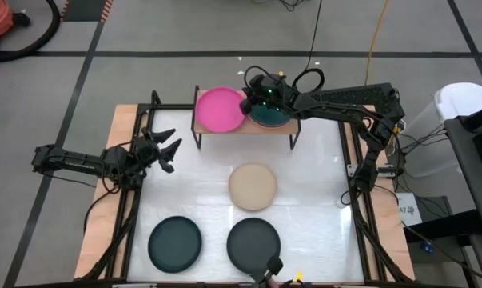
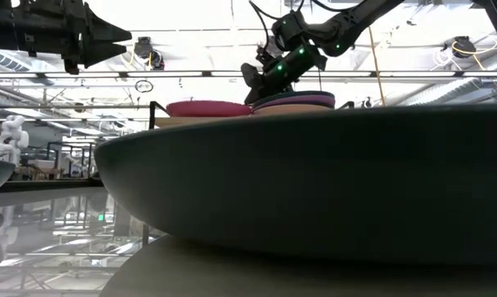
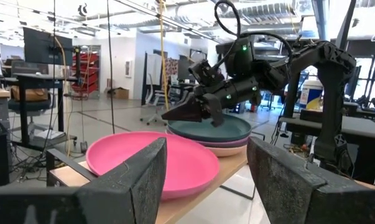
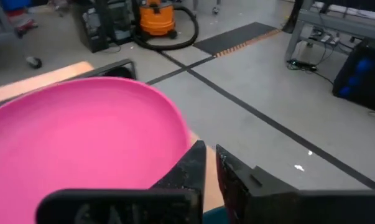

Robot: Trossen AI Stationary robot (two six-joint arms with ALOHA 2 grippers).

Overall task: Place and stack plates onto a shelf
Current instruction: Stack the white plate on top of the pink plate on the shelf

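Magenta plate [image 1: 219,109] lay on the left half of the wooden shelf [image 1: 244,128] in the high view, beside a stack topped by a teal plate [image 1: 270,118]. The right end effector [image 1: 249,102] sat over the gap between them. The left end effector [image 1: 167,149] hovered with fingers spread at the left edge of the white surface [image 1: 304,184]. A beige plate [image 1: 252,186] lay mid-surface, with a dark teal plate [image 1: 175,243] and a dark grey plate [image 1: 253,242] along the near edge.

Low view: the right end effector [image 2: 255,78] was above the stack.

Left wrist view: open fingers [image 3: 140,180] framed the shelf.

Right wrist view: the fingers [image 4: 193,167] were nearly closed, holding nothing.
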